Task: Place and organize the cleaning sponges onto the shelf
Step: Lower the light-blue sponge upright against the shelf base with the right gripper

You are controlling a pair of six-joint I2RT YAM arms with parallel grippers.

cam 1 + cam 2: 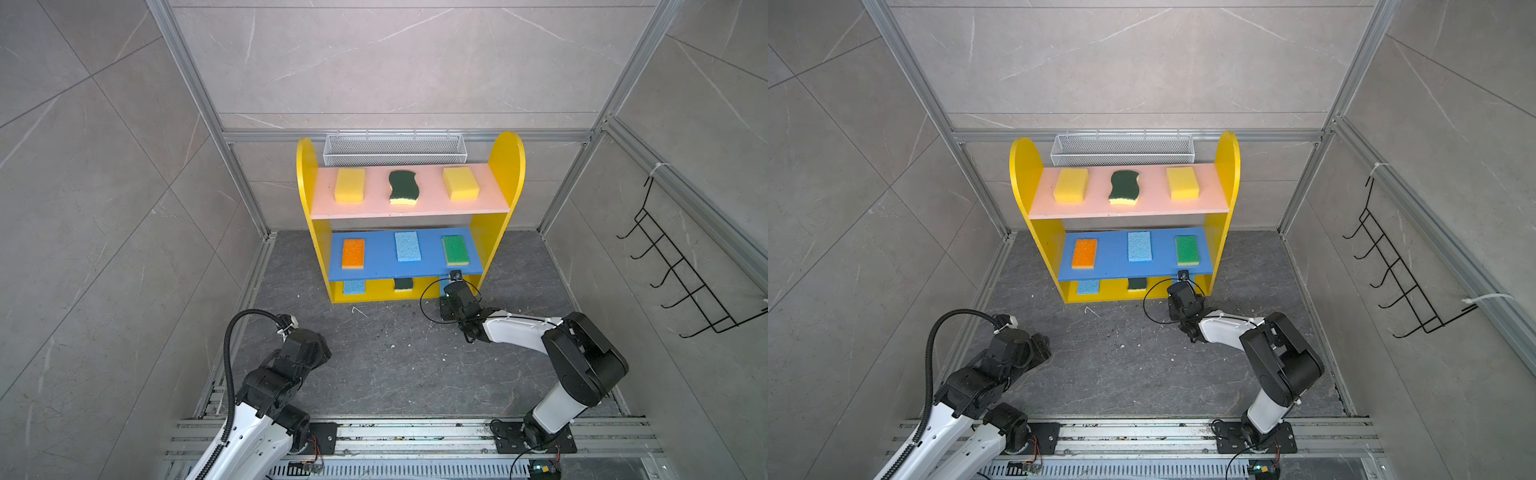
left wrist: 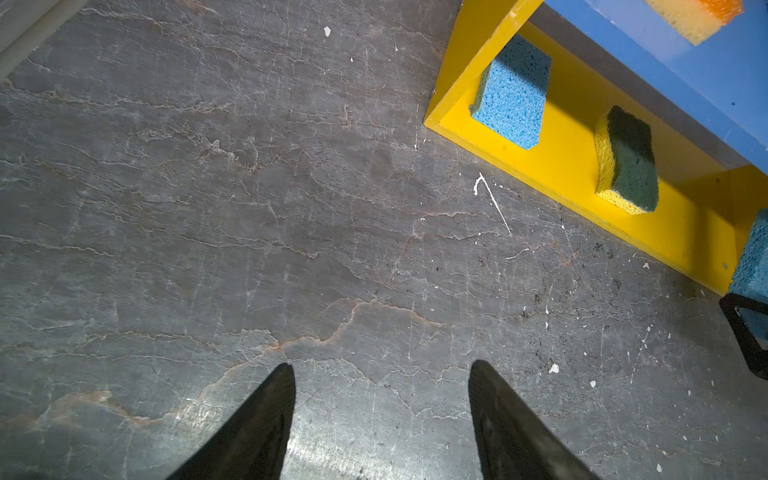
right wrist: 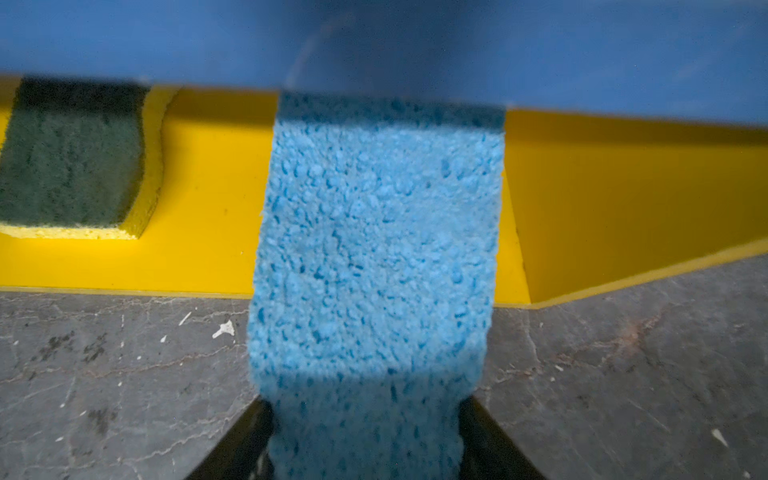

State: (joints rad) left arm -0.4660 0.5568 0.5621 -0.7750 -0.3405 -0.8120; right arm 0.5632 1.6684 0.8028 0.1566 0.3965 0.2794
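grey stone floor (image 2: 208, 208), yellow shelf (image 1: 505, 166). a blue sponge (image 3: 374, 232) is held by the right gripper (image 3: 365, 415), partly over the bottom board (image 3: 199, 257); pushing in and release are judged next. left gripper (image 2: 380, 374) wide, empty.

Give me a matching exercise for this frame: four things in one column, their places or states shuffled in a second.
1. orange sponge
2. yellow sponges
3. left gripper
4. right gripper

a. shut on a light blue sponge
b. on the pink board
c. open, over the floor
d. on the blue board

Pairs: 1-d, 2-b, 3-c, 4-a
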